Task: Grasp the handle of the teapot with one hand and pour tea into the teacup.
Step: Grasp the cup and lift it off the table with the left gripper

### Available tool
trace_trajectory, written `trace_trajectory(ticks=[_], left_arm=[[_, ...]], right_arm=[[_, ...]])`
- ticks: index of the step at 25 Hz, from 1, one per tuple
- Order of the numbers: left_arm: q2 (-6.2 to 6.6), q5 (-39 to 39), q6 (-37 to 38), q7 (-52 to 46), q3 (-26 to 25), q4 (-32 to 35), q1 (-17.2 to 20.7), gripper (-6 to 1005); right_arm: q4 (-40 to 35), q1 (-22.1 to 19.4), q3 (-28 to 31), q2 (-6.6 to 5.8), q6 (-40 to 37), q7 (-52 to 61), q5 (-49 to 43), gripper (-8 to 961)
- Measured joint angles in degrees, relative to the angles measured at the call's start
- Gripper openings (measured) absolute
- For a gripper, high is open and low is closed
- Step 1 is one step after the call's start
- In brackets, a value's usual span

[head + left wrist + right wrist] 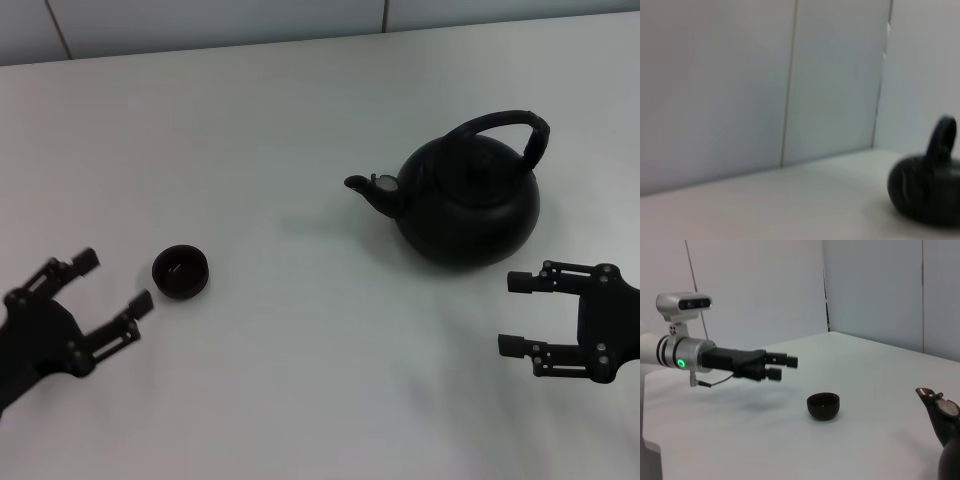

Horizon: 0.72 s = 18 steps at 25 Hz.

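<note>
On the white tabletop (300, 100), the large round matte-black teapot (470, 205) stood toward the robot's right, its short spout (368, 188) aimed at the tiny dark brown handleless teacup (180, 271), which sat well apart on the left. Nothing of the task appeared done: the thick black arched handle (510, 125) was untouched. The right gripper (516, 314) hovered just in front of the pot, jaws apart and empty. The left gripper (112, 281) hung beside the cup, jaws likewise apart. Grasping, lifting and pouring all remained.
</note>
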Motion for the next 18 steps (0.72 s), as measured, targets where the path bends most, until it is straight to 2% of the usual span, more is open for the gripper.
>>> trace_trajectory(ticks=[1, 2, 7, 18], left_arm=[[0.00, 0.0, 0.0, 0.0, 0.0, 0.0, 0.0, 864], [-0.14, 0.2, -3.2, 1.6, 2.5, -0.2, -0.2, 864], [-0.38, 0.2, -7.3, 3.7, 3.8, -0.7, -0.8, 864], [-0.43, 0.2, -8.5, 4.3, 3.9, -1.5, -2.0, 863]], right_arm=[[0.0, 0.0, 0.0, 0.00, 0.0, 0.0, 0.0, 731], [0.0, 0.0, 0.0, 0.00, 0.1, 0.0, 0.0, 731], [0.0, 0.1, 0.0, 0.01, 0.1, 0.0, 0.0, 731], [0.3, -0.1, 0.1, 0.09, 0.7, 0.0, 0.0, 732]])
